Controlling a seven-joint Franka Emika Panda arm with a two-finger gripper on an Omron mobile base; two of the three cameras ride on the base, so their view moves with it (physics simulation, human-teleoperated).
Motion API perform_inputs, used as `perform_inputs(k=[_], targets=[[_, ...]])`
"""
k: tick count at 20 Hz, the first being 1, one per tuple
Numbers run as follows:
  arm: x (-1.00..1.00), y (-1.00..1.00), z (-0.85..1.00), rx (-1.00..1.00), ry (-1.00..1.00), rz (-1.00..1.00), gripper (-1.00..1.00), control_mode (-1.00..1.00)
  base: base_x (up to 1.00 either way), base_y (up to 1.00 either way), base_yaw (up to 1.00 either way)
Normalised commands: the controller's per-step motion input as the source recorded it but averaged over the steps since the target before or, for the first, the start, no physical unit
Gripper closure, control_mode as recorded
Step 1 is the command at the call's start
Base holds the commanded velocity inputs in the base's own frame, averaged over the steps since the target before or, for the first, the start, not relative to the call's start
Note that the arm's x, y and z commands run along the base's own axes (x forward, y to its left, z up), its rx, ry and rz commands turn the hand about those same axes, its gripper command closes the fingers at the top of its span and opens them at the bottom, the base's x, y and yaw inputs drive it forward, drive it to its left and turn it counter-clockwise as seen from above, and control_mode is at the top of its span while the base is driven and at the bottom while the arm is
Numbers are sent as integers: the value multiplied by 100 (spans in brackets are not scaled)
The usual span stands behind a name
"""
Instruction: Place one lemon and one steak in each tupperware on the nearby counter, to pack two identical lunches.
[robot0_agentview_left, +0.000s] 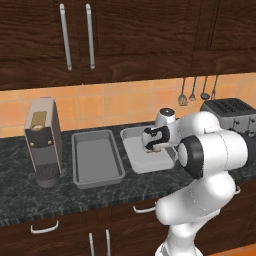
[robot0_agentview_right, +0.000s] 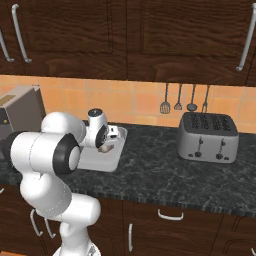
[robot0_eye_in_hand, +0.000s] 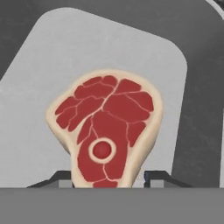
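Speckled counter (robot0_agentview_left: 20, 200) at frame bottom; I see my gripper (robot0_eye_in_hand: 112, 177) over the lighter tupperware (robot0_agentview_left: 132, 150) at centre, finger tips flanking the steak (robot0_eye_in_hand: 105, 127), grip uncertain; darker tupperware (robot0_agentview_left: 80, 177) left of centre.

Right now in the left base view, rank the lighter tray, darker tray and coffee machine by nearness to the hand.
1. Lighter tray, directly under the hand.
2. Darker tray, next along to the left.
3. Coffee machine, at the far left of the counter.
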Motion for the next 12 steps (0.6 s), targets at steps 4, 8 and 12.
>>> perform_inputs(k=[4,8,12], targets=[[-1,0,16,-3,0,0,-100,-100,0,0,0],[-30,0,64,0,-6,0,-100,-100,0,0,0],[-71,0,75,0,-5,0,-100,-100,0,0,0]])
